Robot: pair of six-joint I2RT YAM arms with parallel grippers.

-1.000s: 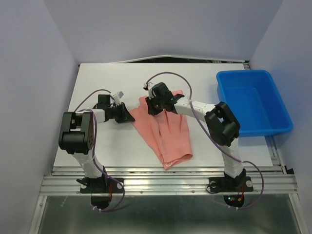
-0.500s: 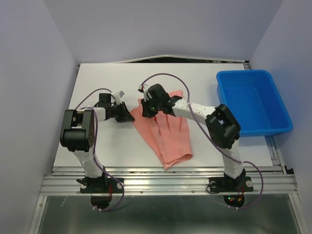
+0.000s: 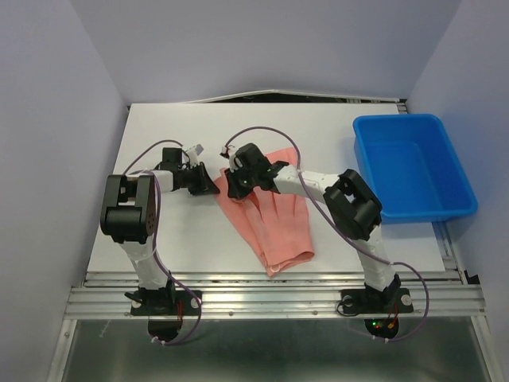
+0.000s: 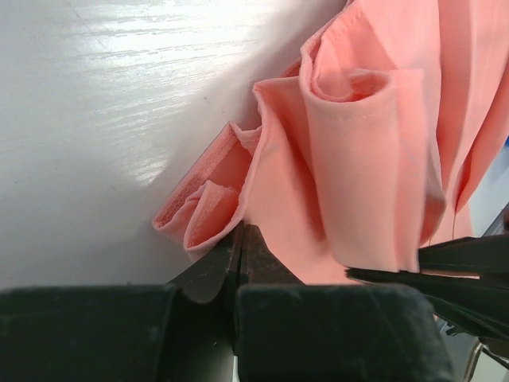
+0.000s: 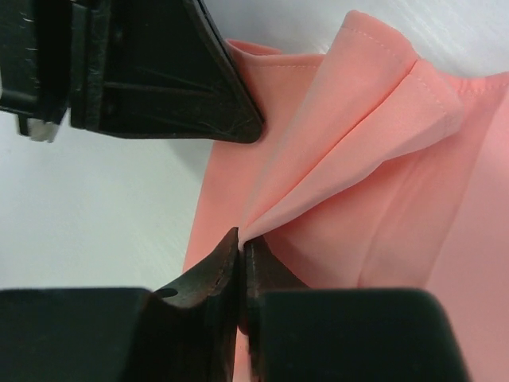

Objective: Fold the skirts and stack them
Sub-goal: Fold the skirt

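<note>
left end effector (image 4: 240,239) has its two fingers pressed tight together with no gap showing, and a crumpled, rolled-up edge of the salmon-pink skirt (image 3: 274,223) runs right into their tips, so it has hold of the cloth at that corner. right end effector (image 5: 241,245) is likewise fully closed, its fingers nipping a raised fold of the same skirt; the cloth rises from the pinch into a soft ridge that fans away to the upper right in the right wrist view. in that view the dark, pointed fingers of the left end effector sit just beyond the pinched fold, touching the cloth's edge. from above, the two end effectors are just beside each other at the far left corner of the skirt, the left arm reaching in from the left and the right arm stretched across the far part of the cloth from the right. the skirt lies on the white table (image 3: 159,239), about at its middle, its pleats running from the gripped far end toward the near edge, where the cloth lies flat. a blue bin (image 3: 402,121) stands at the right side of the table, well apart from the skirt.
</note>
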